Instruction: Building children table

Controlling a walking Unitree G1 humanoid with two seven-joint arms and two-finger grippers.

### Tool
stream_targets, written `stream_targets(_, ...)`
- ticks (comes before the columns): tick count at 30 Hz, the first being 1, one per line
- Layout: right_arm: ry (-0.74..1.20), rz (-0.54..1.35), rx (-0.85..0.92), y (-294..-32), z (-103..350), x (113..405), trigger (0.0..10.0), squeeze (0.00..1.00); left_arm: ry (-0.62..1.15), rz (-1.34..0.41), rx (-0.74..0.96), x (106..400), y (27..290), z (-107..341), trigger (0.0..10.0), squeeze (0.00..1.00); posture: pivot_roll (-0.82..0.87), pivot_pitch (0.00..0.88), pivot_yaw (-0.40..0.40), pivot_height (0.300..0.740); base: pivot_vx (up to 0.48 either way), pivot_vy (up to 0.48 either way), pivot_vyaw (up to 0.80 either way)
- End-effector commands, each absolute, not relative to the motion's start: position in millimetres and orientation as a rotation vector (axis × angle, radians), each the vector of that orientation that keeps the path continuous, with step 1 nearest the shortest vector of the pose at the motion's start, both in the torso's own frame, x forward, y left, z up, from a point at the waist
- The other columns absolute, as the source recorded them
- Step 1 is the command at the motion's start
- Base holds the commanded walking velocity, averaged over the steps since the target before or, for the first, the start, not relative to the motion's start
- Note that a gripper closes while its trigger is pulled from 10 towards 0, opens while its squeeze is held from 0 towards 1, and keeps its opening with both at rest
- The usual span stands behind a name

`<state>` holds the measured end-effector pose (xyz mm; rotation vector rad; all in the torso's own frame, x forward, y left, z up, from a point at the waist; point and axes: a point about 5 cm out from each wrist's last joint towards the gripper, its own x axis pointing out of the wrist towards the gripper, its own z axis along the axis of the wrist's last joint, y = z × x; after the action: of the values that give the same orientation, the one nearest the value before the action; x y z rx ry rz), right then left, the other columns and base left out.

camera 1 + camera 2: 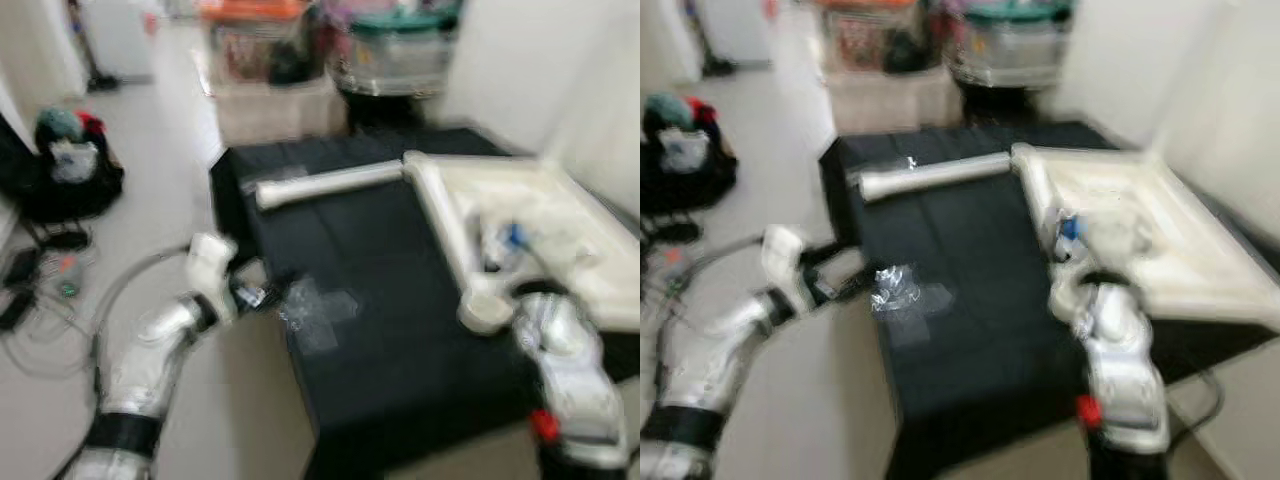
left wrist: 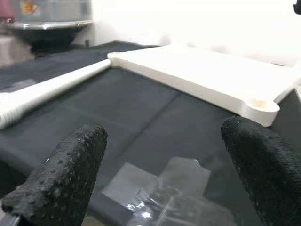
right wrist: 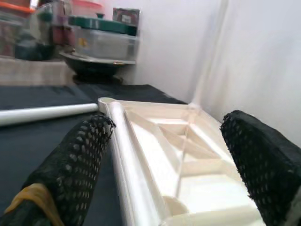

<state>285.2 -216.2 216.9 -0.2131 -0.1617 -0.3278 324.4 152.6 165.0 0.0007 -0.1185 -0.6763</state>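
The left claw (image 1: 262, 295) hangs open at the edge of the black counter (image 1: 380, 350), beside crumpled plastic wrap (image 1: 318, 305). Farther along, a white leg (image 1: 325, 184) juts from a corner of the upturned tabletop (image 1: 530, 230) lying on the counter. The right claw (image 3: 174, 165) is open, near the tabletop's closest corner.

Tabletop (image 1: 540, 215) lies on the mat (image 1: 380, 330), leg (image 1: 325, 184) at its left.
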Motion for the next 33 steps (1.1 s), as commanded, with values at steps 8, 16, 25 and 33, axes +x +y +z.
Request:
stream_targets(8,-0.155,-0.374,-0.181,-213.9,211.0,283.9,10.0,0.0,-0.109,-0.655,0.01,324.3,159.8,163.7,10.0,0.0,0.01,0.0,-0.048,0.74,0.0,0.48,-0.8)
stream_targets(16,-0.174,-0.392,-0.187,-214.4,212.6,282.8,10.0,0.0,-0.146,-0.65,0.028,324.3,158.6,168.1,10.0,0.0,0.01,0.0,-0.043,0.74,0.0,0.3,-0.7)
stream_targets(25,-0.159,-0.399,-0.165,-212.8,208.4,282.4,10.0,0.0,-0.177,-0.638,0.033,324.6,158.6,173.4,10.0,0.0,0.01,0.0,-0.042,0.74,0.167,0.0,-0.06)
stream_targets(33,-0.163,-0.406,-0.161,-211.8,207.4,282.8,10.0,0.0,-0.19,-0.65,0.022,324.6,157.0,175.8,10.0,0.0,0.02,0.0,-0.04,0.74,0.48,0.0,-0.61)
